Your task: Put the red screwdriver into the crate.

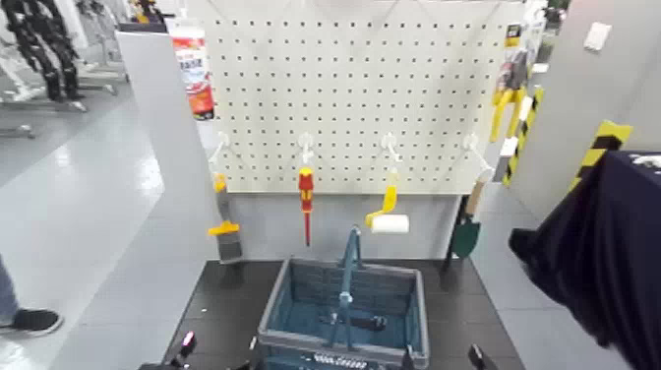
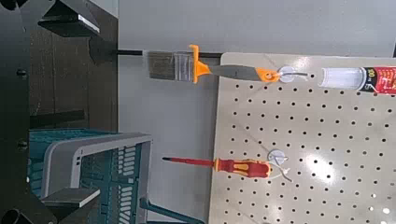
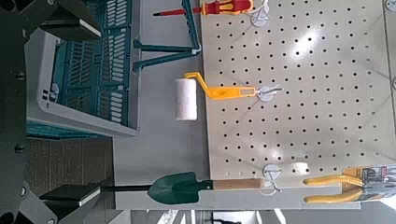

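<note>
The red screwdriver point(image 1: 306, 199) hangs upright from a hook on the white pegboard, tip down, above the far rim of the crate point(image 1: 295, 295). It also shows in the left wrist view point(image 2: 224, 165) and at the edge of the right wrist view point(image 3: 217, 7). The blue-grey crate stands on the dark table below it, with its tall centre handle point(image 1: 347, 271) upright. My left gripper point(image 1: 185, 346) is low at the crate's near left, open and empty point(image 2: 75, 107). My right gripper point(image 1: 476, 358) is low at the near right, open and empty point(image 3: 63, 103).
On the pegboard point(image 1: 364, 89) also hang a grey-and-orange-handled paintbrush, a yellow-handled paint roller point(image 1: 387, 213) and a green trowel point(image 1: 467, 228). A dark object point(image 1: 360, 322) lies inside the crate. A dark cloth point(image 1: 600, 256) is at the right, and a person's shoe point(image 1: 31, 320) at the left.
</note>
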`<move>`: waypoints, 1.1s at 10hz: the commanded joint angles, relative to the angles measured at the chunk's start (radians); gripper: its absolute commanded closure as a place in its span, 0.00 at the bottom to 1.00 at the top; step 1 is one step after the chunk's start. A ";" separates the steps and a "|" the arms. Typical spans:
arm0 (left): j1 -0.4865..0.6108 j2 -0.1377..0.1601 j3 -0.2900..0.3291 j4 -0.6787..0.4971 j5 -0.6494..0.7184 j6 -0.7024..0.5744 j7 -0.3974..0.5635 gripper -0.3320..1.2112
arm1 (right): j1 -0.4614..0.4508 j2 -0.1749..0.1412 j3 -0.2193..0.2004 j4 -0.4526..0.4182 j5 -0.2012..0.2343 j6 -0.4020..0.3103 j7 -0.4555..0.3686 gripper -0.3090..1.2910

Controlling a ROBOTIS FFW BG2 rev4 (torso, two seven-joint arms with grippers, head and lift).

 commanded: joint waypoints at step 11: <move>-0.218 0.035 0.031 0.108 0.063 0.136 -0.270 0.28 | -0.003 0.003 0.005 0.003 0.000 0.009 -0.002 0.28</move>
